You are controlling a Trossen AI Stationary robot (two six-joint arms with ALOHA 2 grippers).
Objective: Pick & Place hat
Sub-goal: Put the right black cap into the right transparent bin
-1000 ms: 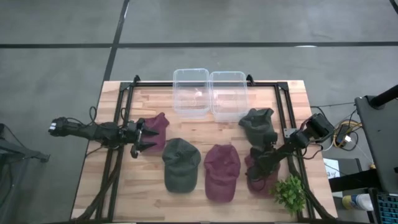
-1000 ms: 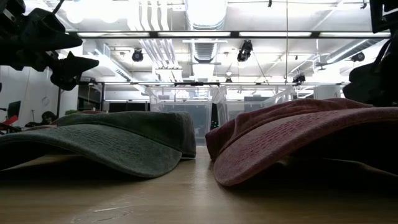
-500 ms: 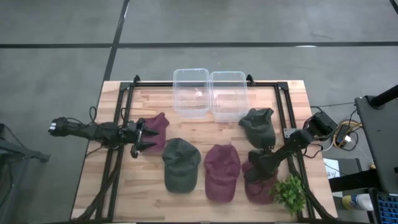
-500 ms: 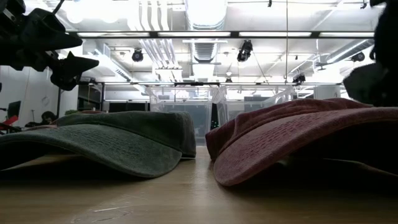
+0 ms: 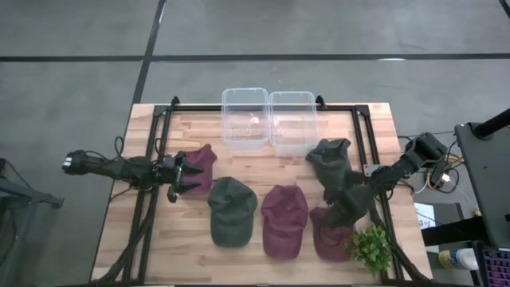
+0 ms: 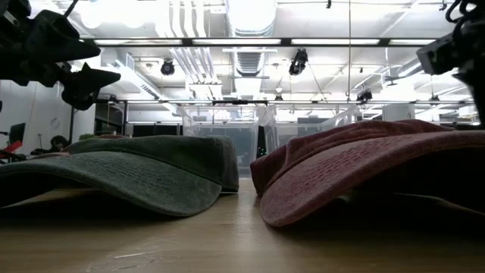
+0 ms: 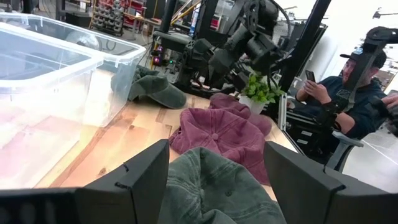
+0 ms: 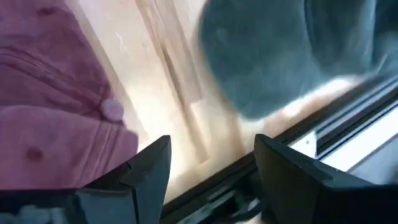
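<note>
Several caps lie crown-up on the wooden table. In the high view there is a maroon cap at the left, a green cap and a maroon cap in the middle, a maroon cap at the near right, and a dark green cap beyond it. My left gripper hovers open beside the left maroon cap, well above the table. My right gripper is open in the air between the two right-hand caps; its wrist view shows maroon cap and green cap below.
Two clear plastic bins stand side by side at the far edge. A small green plant sits at the near right corner. A black frame runs around the table. A seated person shows beyond the right side.
My right gripper has risen but still partly hides the near-right maroon cap in the high view. That cap has shifted slightly toward the near edge; the other caps lie where they were.
</note>
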